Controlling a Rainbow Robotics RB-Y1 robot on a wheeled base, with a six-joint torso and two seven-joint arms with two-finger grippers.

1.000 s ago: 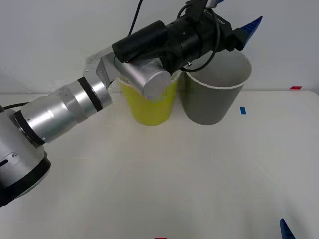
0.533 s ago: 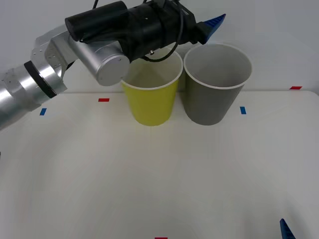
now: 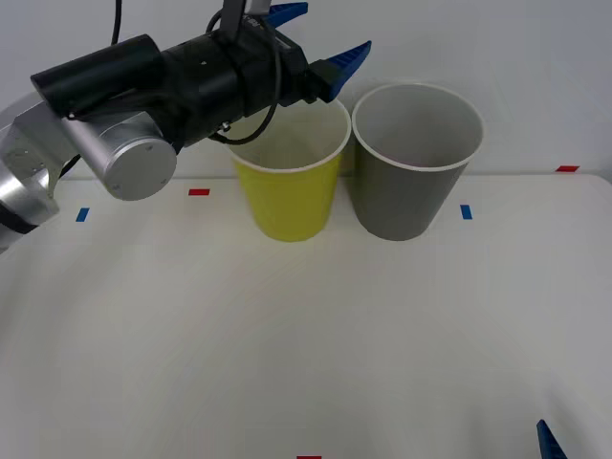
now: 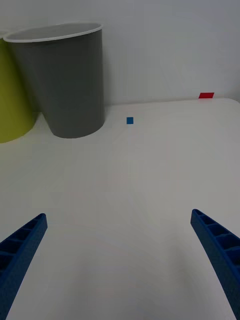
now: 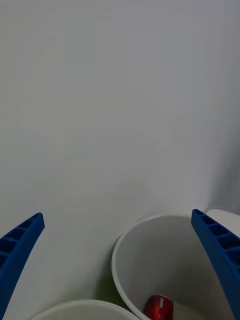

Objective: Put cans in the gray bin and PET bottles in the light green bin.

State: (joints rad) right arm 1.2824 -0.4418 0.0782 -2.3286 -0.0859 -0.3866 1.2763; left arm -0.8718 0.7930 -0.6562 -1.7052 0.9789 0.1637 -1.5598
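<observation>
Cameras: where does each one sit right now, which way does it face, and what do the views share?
Front view: above the arms, looking down at the table; the left arm reaches over the light green bin.
Right wrist view: low over the table, facing the gray bin; right gripper open.
Left wrist view: above the bins, facing the wall; left gripper open, red can inside the gray bin.
Shared: all three views show both bins.

Tall round tapered yellow-green bin (image 3: 290,196): on white table (image 3: 306,344), far side, just left of tall round tapered dark gray bin (image 3: 413,182). Small red drink can (image 5: 158,307): inside dark gray bin, at bottom.
</observation>
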